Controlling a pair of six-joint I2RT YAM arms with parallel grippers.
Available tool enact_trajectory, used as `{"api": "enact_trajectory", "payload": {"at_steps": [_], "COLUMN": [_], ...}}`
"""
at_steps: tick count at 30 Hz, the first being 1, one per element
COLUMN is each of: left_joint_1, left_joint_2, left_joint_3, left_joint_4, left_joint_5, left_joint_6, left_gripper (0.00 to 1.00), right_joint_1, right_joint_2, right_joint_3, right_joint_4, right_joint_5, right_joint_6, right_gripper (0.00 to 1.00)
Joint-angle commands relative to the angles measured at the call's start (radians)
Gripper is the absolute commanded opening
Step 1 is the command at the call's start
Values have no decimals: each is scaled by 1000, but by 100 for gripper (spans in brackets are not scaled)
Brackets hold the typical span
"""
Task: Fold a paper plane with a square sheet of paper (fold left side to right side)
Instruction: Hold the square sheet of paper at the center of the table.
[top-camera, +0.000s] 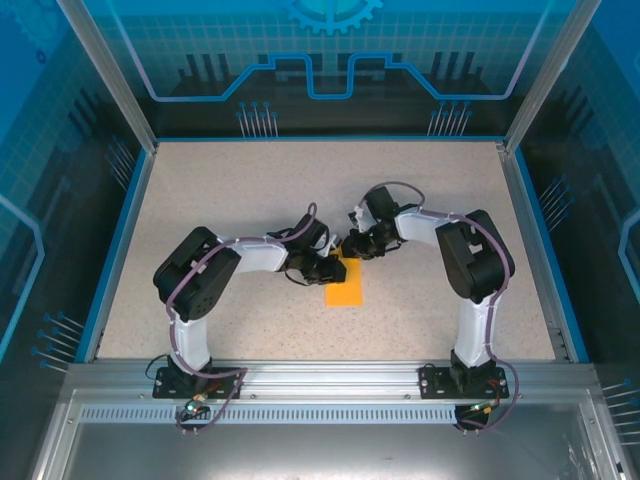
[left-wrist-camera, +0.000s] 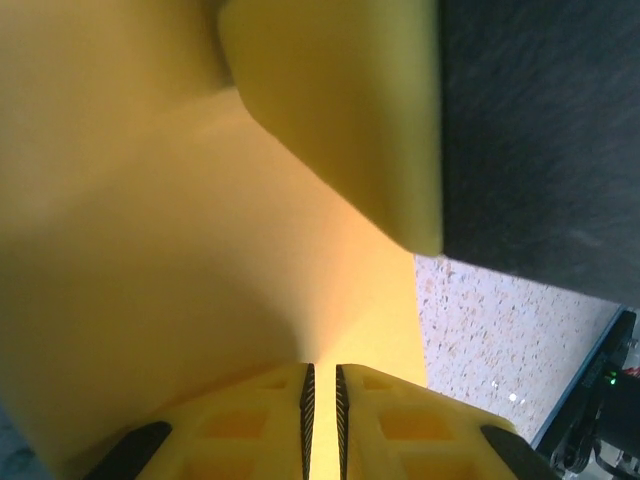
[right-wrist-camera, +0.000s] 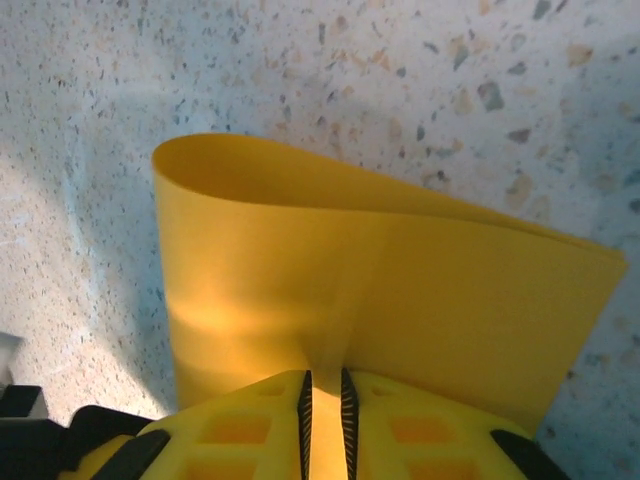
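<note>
No legible text, labels, brands or numbers on anything. Only sign-like mark: blue gear emblem (top-camera: 333, 12) on the back panel (top-camera: 420, 50), far beyond both jaws, no lettering readable.

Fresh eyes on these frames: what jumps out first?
The bright orange-yellow square sheet of paper at the middle of the speckled table, where both black arms meet. Up close, the left gripper and the right gripper are each part open at it. In the right wrist view it bends over on itself in a rounded, uncreased loop.
</note>
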Motion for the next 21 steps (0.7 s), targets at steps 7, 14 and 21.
{"api": "enact_trajectory", "payload": {"at_steps": [7, 14, 21], "left_joint_1": [-21, -23, -25], "left_joint_2": [33, 33, 29], "left_joint_3": [-67, -54, -43], "left_joint_4": [-12, -18, -26], "left_joint_5": [-64, -74, -74], "left_joint_6": [-27, -43, -46], "left_gripper": [16, 15, 15], "right_joint_1": [5, 33, 119], "right_joint_2": [-293, -447, -343], "right_joint_3": [-92, -296, -383], "right_joint_4": [-61, -80, 12], "right_joint_5": [102, 20, -23], "right_joint_6": [-41, 1, 70], "right_gripper": [37, 23, 14]}}
